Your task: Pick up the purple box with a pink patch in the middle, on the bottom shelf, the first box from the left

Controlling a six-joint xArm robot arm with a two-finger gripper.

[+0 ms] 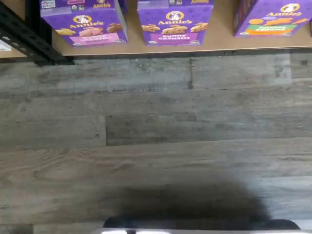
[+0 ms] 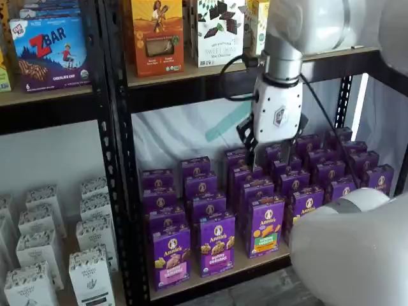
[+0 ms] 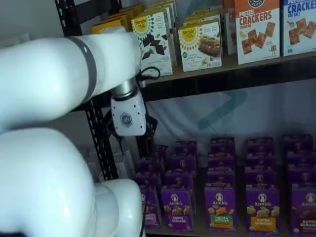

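The purple box (image 2: 171, 256) stands at the bottom shelf (image 2: 223, 275) front edge; gripper (image 2: 268, 152) spread apart above.

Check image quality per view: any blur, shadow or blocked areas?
Wrist view: soft focus, the purple box label is smeared, and a dark shadow covers the floor. Both shelf views: fairly sharp, but the white arm blocks much of the frame; tool is dim.

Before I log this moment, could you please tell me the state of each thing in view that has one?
Purple box: upright at the shelf's front edge, pink patch facing out, untouched.
Gripper: hangs above the purple rows, holding nothing; its fingers are open.
Bottom shelf: filled with rows of upright purple cartons.
Green-panel carton: upright, front row.
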